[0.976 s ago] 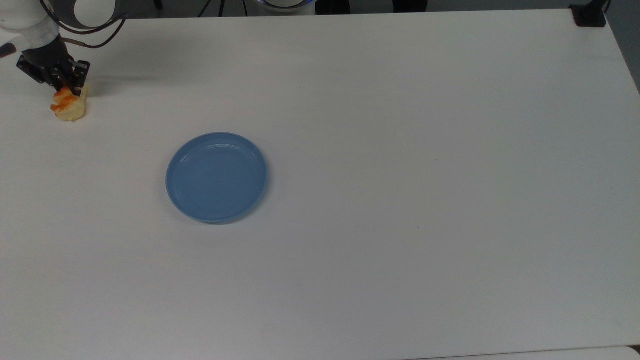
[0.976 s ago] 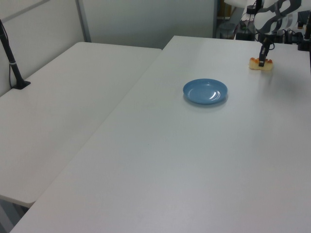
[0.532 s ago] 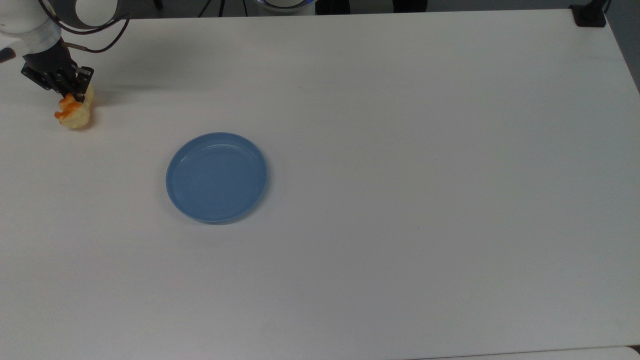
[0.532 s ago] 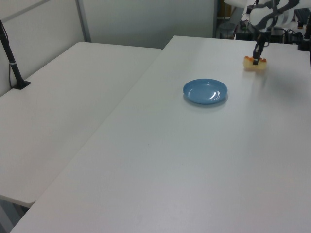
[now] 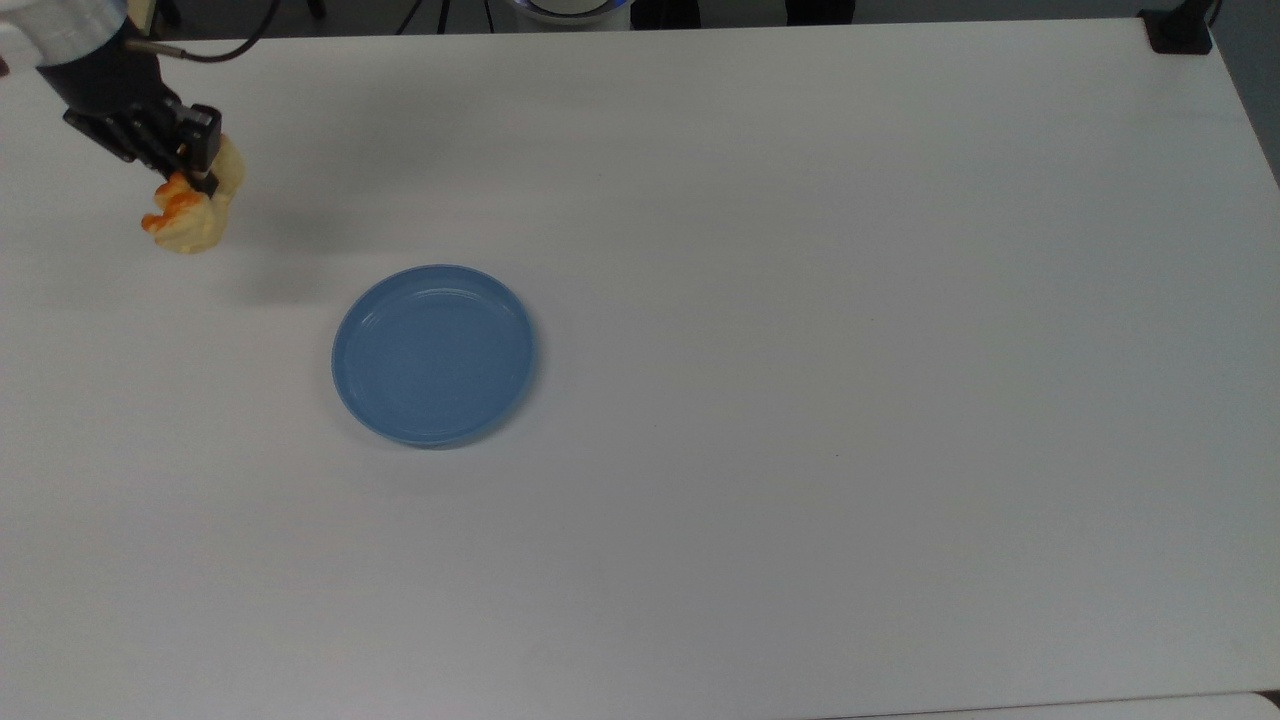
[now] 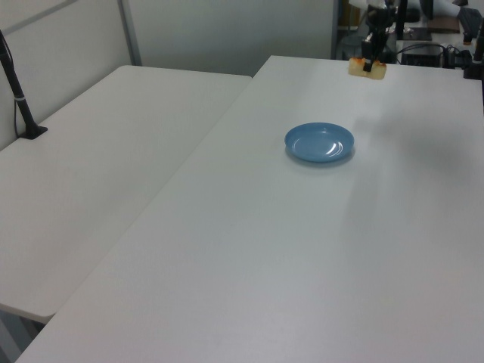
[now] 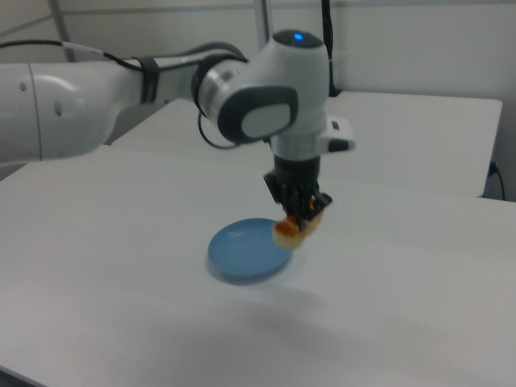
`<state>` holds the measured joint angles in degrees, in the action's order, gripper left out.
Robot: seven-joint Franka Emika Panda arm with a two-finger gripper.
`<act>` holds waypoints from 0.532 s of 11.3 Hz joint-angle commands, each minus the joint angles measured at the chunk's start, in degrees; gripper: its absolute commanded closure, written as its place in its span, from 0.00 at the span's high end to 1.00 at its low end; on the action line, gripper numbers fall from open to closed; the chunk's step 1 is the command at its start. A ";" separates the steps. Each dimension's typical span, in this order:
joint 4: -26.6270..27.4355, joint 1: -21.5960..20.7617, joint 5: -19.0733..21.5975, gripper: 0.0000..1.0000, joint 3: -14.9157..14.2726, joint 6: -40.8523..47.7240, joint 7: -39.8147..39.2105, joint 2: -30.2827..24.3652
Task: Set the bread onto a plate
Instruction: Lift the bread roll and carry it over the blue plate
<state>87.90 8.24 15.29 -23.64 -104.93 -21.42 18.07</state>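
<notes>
Between my pincer [image 5: 195,178] tips sits the small pale-cream bread loaf with orange-brown glazed bumps [image 5: 190,217], clamped and hanging clear above the white bench [image 5: 800,300]. The round light-blue shallow plate [image 5: 433,353] lies below and off to one side, well apart. I should carry level, stop over its middle, lower until the loaf rests, then release.

Bread up off table, carried w/ gripper.
Gripper [image 5: 205,182] clamped on bread [image 5: 190,215] has lifted it clear of table [image 5: 800,250] & shifted toward plate [image 5: 433,354] (top view: moved right; shadow now apart from the loaf).
</notes>
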 commanded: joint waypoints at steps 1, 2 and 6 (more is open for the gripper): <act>-1.24 0.29 -0.17 0.21 6.47 4.38 8.73 -4.53; -1.24 0.12 -0.52 0.21 8.85 4.12 11.37 -4.62; -0.28 -4.01 -5.27 0.21 13.44 2.36 19.74 -3.40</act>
<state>86.23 6.02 11.76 -11.38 -101.67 -4.93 14.74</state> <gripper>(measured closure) 0.793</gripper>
